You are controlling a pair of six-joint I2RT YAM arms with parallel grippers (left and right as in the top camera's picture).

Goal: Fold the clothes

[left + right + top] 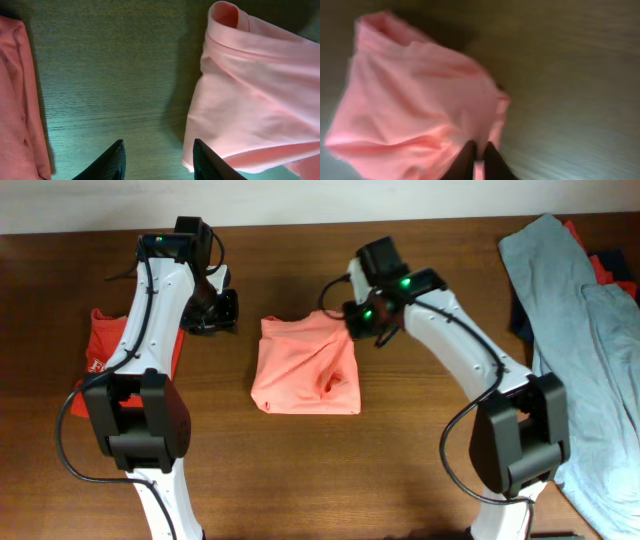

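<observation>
**Pink shirt nearly folded — heap not yet begun**

At the right jaws: nearly closed, with nothing between the tips, above the pink shirt (415, 100). Blurred in the wrist view, so best read as empty and moving over the shirt, not a grip. Spread out ahead of those jaws, that shirt, already doubled into a rough square on the desk (300, 480), lumpy toward the middle and rolled at one corner.

At the left jaws: open, gripping nothing, hanging over bare desk. Close on one side of them, the pink shirt's rolled corner; a little farther off on the other side, the edge of a red-orange shirt (100, 345). Mostly hidden under the left arm (150, 320) from overhead, so hard to say whether properly folded, though lying compact and set aside.

Well away from both sets of jaws, out past the right arm (465, 348), a heap of grey-blue shirts (600, 380) — sprawled loose and plainly unfolded, with more red-orange cloth (608, 268) poking out at its far end.

Judged from all this: perhaps one shirt done, the pink one down to a last tidy or one more fold, and the whole heap waiting. Less than halfway, by the look of it. Likely left for the pink shirt: flattening the bulge, squaring the edges, then setting it aside.
</observation>
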